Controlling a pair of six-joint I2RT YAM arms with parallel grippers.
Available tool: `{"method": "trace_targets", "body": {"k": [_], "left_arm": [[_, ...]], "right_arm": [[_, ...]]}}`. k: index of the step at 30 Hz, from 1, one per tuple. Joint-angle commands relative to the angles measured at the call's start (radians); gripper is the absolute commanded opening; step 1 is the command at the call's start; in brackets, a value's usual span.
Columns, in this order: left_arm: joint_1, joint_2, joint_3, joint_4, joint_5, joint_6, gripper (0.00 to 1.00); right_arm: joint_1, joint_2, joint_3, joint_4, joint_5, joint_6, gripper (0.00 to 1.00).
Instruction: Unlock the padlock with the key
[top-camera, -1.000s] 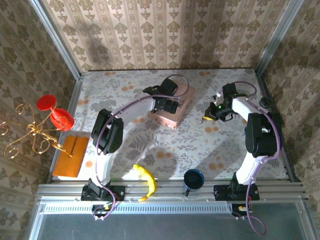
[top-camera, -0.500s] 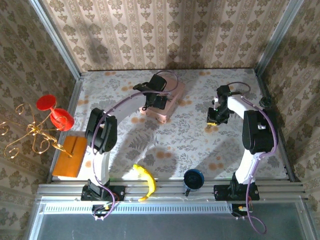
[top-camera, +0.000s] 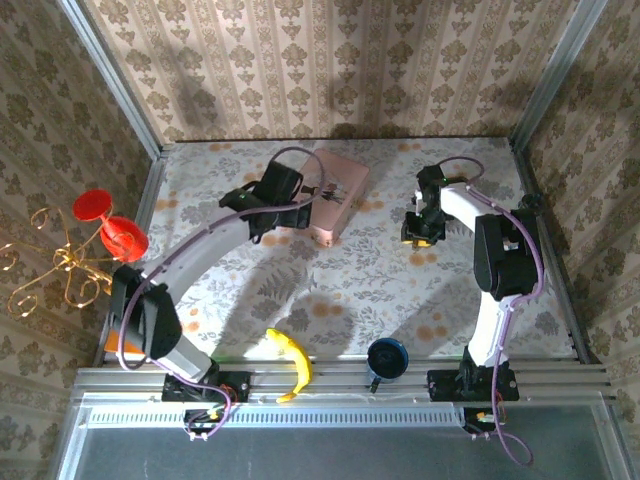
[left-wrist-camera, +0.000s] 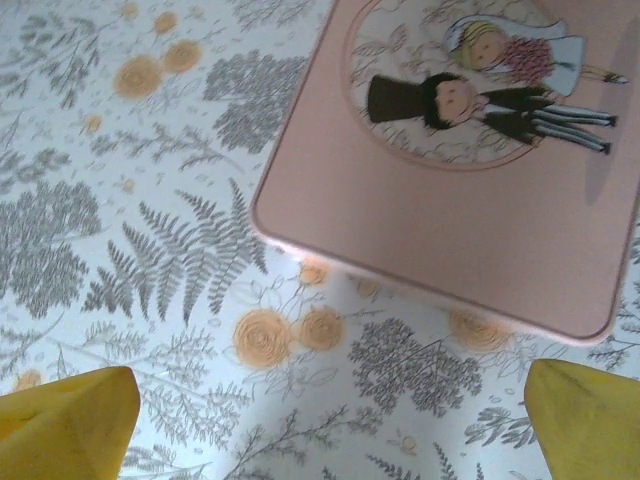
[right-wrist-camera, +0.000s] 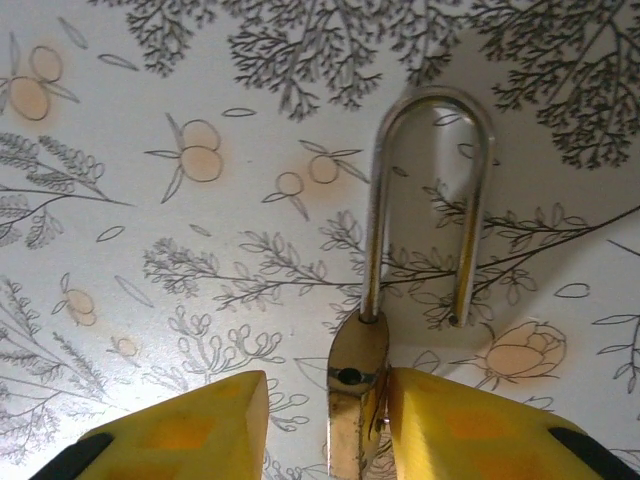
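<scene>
The brass padlock (right-wrist-camera: 357, 400) lies on the floral tablecloth with its steel shackle (right-wrist-camera: 432, 190) swung out, one leg free of the body. My right gripper (right-wrist-camera: 325, 395) straddles the lock body with its jaws parted: the right finger (right-wrist-camera: 470, 430) touches the brass, the left finger (right-wrist-camera: 190, 435) stands clear of it. From above, this gripper (top-camera: 418, 228) is at the back right of the table. The key is hidden. My left gripper (left-wrist-camera: 330, 430) is wide open and empty over bare cloth, just off a corner of the pink picture-lidded box (left-wrist-camera: 450, 200).
The pink box (top-camera: 335, 200) sits at the back centre, with my left gripper (top-camera: 258, 225) beside it. A banana (top-camera: 290, 362) and a blue cup (top-camera: 386, 357) lie near the front edge. An orange block (top-camera: 140, 312), a gold stand (top-camera: 60, 270) and red goblets (top-camera: 110, 225) are at the left.
My right gripper's jaws have parted around the padlock and the arm has come down slightly. My left arm has swung left, off the pink box.
</scene>
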Motion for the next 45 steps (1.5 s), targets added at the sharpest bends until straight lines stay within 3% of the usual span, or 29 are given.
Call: {"method": "trace_targets", "body": {"k": [1,7,14,15,16,17,25,30,36,45], "left_arm": [[0.035,-0.091,-0.109,0.038,-0.035,-0.077,1.0],[0.121,-0.331,-0.344,0.107,-0.069,-0.14,1.0],[0.236,-0.595,-0.565,0.156,-0.117,-0.117,1.0],[0.245,-0.626,-0.595,0.169,-0.13,-0.112,1.0],[0.254,-0.664,-0.632,0.192,-0.144,-0.101,1.0],[0.261,-0.702,-0.674,0.222,-0.169,-0.097,1.0],[0.33,-0.926,-0.963,0.569,-0.235,0.068,1.0],[0.418,-0.852,-1.009,0.748,-0.133,0.161,1.0],[0.546,-0.616,-0.956,0.898,0.021,0.221,1.0],[0.6,-0.326,-0.957,1.256,0.22,0.29,1.0]], "right_arm": [[0.014,-0.065,0.017,-0.053,0.02,-0.002,0.38],[0.016,-0.264,-0.076,-0.062,0.129,0.024,0.42],[0.013,-0.552,-0.235,0.0,0.261,0.043,0.51],[0.011,-0.604,-0.259,0.018,0.277,0.045,0.6],[0.008,-0.646,-0.289,0.038,0.286,0.048,0.87],[0.003,-0.682,-0.314,0.058,0.29,0.053,1.0],[-0.032,-0.813,-0.459,0.194,0.367,0.061,1.0],[-0.038,-0.814,-0.551,0.346,0.425,0.055,1.0],[-0.041,-0.843,-0.663,0.595,0.478,-0.023,1.0],[-0.041,-0.918,-0.917,1.074,0.488,-0.173,1.0]]}}
